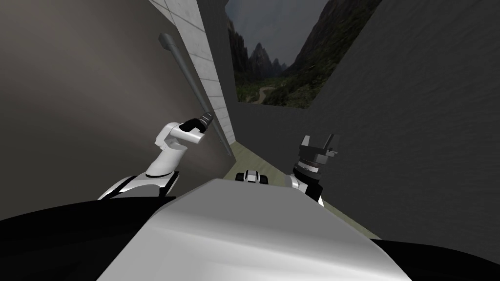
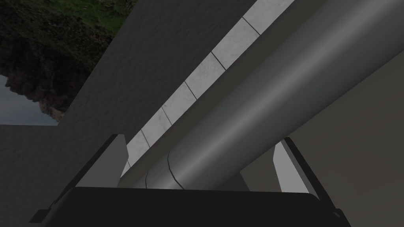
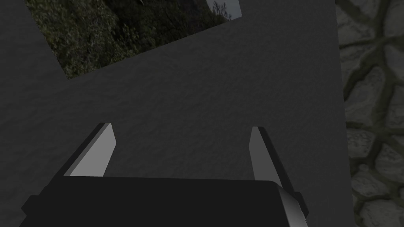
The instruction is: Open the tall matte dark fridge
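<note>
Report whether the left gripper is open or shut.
Open. The left gripper straddles the fridge handle, its fingers wide apart on either side.

At the left of the head view, the matte dark fridge door [image 1: 73, 97] runs off the frame's top and left edges. The left gripper [image 1: 208, 117] covers part of the long grey cylindrical handle [image 1: 183, 63]. The gripper's fingertips are too small to tell apart there.
</note>
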